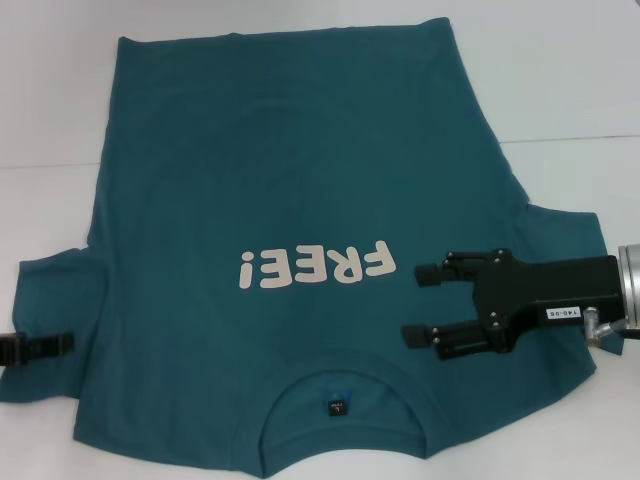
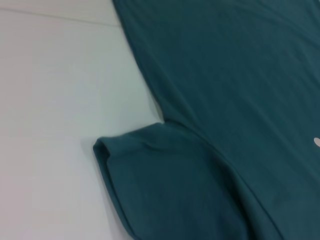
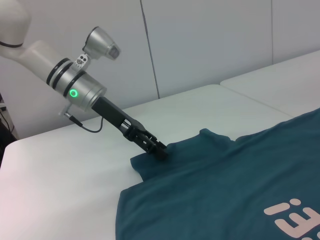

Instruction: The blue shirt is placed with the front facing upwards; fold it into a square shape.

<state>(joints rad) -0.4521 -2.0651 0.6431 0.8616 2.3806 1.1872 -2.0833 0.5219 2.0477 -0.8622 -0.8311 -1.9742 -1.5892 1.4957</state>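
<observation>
While the large teal-blue cotton T-shirt (image 1: 300,230) lies flat on the white table (image 1: 560,80), the left gripper (image 1: 50,345) seems clenched on its sleeve; the right gripper (image 1: 418,302) hovers spread above.

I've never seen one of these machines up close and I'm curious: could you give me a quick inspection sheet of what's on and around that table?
Surface: white table, with a seam across it.
Job's things: blue shirt spread flat, lettering up, collar toward the robot.
Clutter: nothing seen.
Grippers: left gripper at the edge of one sleeve; right gripper open over the shirt beside the other sleeve.
Cables: thin black cable on the left arm.
Surroundings: pale panelled wall.
</observation>
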